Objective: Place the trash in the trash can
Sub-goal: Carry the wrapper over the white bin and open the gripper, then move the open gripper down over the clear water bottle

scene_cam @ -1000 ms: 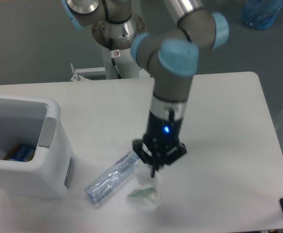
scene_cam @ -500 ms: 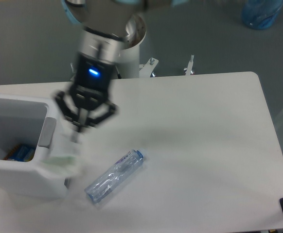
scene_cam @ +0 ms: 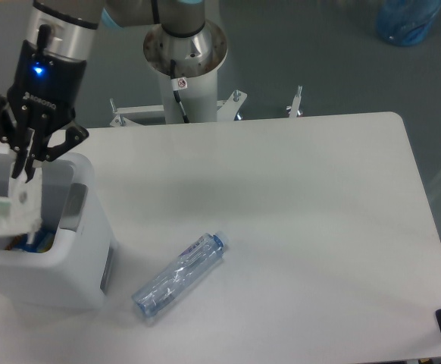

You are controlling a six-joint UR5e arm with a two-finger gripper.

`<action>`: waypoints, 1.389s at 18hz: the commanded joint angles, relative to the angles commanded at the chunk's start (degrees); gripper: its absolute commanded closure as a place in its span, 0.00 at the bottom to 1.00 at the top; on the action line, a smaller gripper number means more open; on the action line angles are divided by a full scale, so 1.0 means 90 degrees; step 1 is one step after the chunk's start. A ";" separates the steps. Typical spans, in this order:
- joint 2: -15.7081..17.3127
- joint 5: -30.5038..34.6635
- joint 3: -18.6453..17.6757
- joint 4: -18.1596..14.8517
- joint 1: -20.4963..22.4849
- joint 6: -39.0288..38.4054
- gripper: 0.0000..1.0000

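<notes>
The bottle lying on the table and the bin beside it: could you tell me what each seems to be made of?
The bottle looks like thin clear plastic: the table shows through its glossy, ribbed body, and the cap end is light blue. The bin appears to be thick opaque white plastic with rounded, smooth walls and a grey panel; the finish looks semi-matte, though the image is soft.

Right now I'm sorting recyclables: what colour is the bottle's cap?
Light blue; the bottle shows it in the fixed camera view.
</notes>
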 joint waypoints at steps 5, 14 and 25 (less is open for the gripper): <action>-0.0487 0.0019 0.0369 0.0049 0.0272 0.0340 0.01; -0.1524 0.0068 0.0977 0.0029 0.1581 0.1189 0.01; -0.2314 0.0899 0.0069 0.0019 0.1495 0.3699 0.01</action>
